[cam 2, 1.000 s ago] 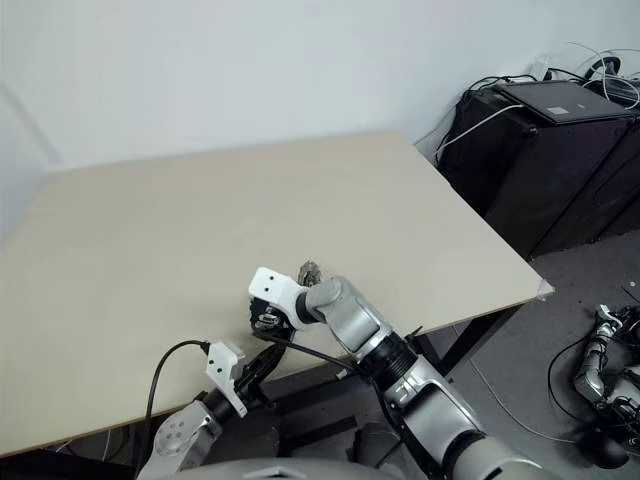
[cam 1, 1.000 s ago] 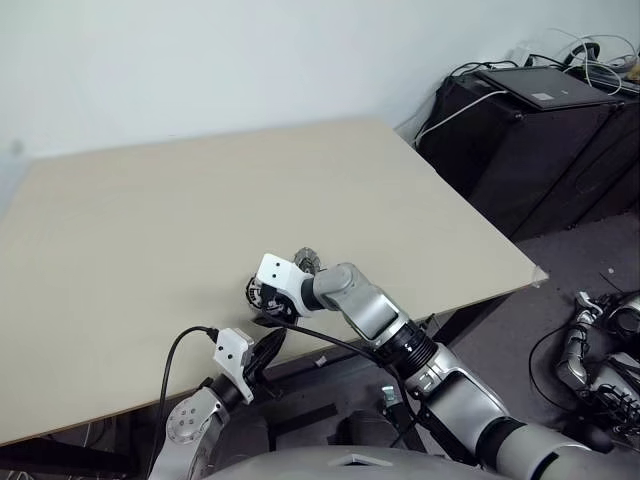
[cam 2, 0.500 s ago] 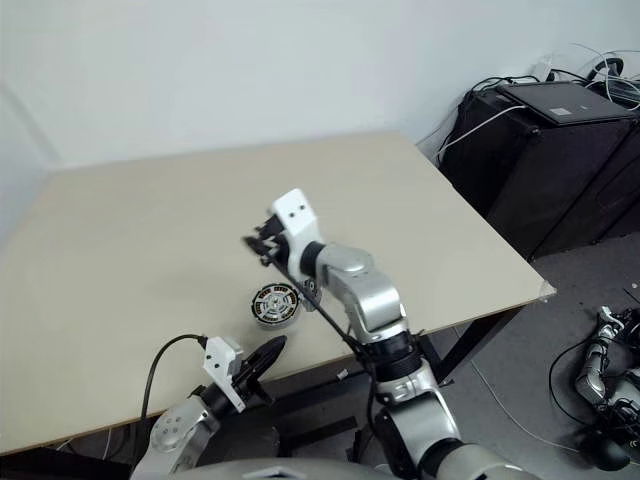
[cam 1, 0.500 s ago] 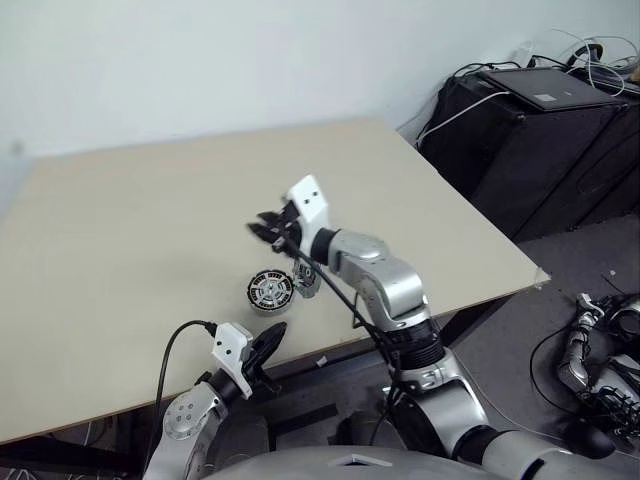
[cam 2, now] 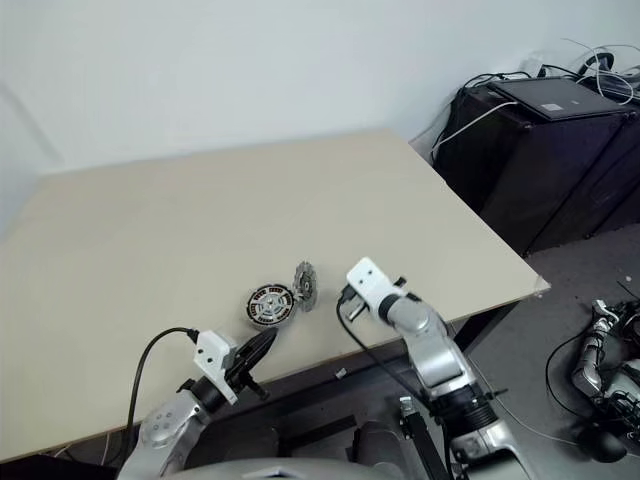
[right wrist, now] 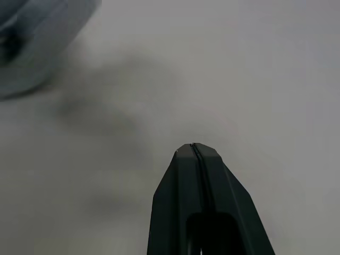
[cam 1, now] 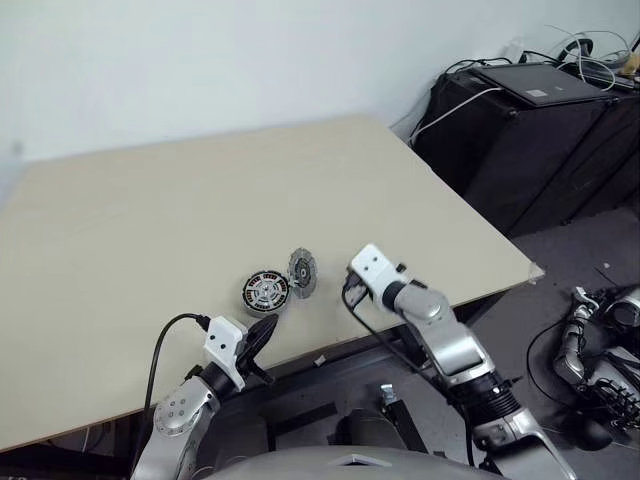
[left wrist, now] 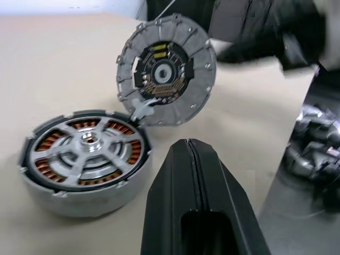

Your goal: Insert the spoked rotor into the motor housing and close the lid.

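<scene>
The motor housing (left wrist: 37, 180) lies on the tan table near its front edge, also seen as a small round part (cam 1: 265, 292). The spoked rotor (left wrist: 87, 144) sits inside it, silver spokes over the copper windings. The lid (left wrist: 166, 69) stands on edge against the housing's far right side, its ribbed face with the dark hub towards the housing; it is the little grey disc (cam 1: 302, 272). My left gripper (left wrist: 192, 142) is shut and empty, just in front of the housing. My right gripper (cam 1: 350, 290) is shut and empty, to the right of the lid, over bare table (right wrist: 193, 145).
The table (cam 1: 180, 190) ends close in front of the housing and to the right of my right arm. A black cabinet (cam 1: 520, 140) with a laptop and cables stands at the far right. Cables and parts (cam 1: 595, 345) lie on the floor beyond the table corner.
My right gripper left the housing, rose, swung to the right and came down beside the lid, shutting on the way. The rotor in the housing now shows. The left gripper has barely moved.
</scene>
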Robot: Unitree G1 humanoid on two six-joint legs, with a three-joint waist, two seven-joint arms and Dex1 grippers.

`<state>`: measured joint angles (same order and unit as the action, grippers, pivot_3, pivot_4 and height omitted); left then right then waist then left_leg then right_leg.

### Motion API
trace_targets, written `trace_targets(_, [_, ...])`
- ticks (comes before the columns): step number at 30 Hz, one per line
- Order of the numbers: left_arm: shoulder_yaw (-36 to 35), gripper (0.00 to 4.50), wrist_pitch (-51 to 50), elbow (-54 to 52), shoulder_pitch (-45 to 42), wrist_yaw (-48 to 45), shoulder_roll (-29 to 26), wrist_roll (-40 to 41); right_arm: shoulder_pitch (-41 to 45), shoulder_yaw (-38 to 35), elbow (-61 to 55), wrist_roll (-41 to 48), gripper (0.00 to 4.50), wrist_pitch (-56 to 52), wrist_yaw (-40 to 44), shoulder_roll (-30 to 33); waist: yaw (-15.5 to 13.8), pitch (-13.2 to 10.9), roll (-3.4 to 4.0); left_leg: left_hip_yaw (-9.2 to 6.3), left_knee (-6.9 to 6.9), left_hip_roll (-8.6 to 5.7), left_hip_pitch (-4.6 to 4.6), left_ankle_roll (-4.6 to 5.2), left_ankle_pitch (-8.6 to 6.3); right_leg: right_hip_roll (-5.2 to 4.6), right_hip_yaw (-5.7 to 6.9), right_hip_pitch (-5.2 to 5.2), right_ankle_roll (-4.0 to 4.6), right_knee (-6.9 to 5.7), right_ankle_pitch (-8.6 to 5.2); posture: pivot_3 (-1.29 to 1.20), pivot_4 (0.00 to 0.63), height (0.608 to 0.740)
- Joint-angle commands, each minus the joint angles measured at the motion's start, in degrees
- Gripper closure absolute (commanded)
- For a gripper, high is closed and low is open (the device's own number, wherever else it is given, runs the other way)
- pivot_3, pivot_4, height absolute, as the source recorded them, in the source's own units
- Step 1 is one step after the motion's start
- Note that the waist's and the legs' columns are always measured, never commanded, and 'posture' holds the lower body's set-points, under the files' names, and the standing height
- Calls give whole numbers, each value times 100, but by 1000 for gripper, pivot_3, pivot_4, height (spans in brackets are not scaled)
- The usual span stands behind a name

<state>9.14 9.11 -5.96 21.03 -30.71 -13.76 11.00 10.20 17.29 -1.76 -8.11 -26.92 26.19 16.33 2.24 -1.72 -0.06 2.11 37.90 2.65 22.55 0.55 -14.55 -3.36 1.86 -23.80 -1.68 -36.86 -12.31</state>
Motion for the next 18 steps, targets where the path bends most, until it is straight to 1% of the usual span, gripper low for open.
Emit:
trace_targets(1, [-112, 4500, 150, -245, -48, 125, -41, -120, 72, -115, -270, 264, 4488, 65, -65, -296, -3, -1, 1, -3, 1, 0, -1, -1, 0, 1, 1, -1, -1, -1, 0, 0, 0, 740])
trace_targets(7, [-208, 4500, 400, -119, 25, 202, -24, -184, 65, -214, -175, 541, 4488, 271, -191, -753, -35, -3, 0, -12, 2, -1, 1, -2, -1, -6, 12, -23, -2, 4, 1, 0, 0, 740])
trace_targets(9, [-223, 4500, 497, 15, 49, 194, -14, -190, 91, -296, -206, 766, 4488, 287, -140, -922, -42, -3, -1, -10, 2, -2, 3, -2, -1, -7, 11, -24, -2, 6, 1, 0, 0, 740])
trace_targets(14, [-230, 4500, 756, 352, 111, 167, 19, -202, 146, -414, -373, 1556, 4488, 221, 358, -1231, -49, -4, 0, -8, 0, 0, 3, -2, -1, -5, 11, -25, -2, 6, 1, 0, 0, 740])
trace_targets(18, [-225, 4500, 901, 567, 94, 147, 34, -193, 238, -270, -299, 1769, 4488, 169, 607, -1279, -48, -4, 1, -9, 1, 1, 2, -2, -1, -4, 13, -25, -2, 3, 1, 0, 0, 740])
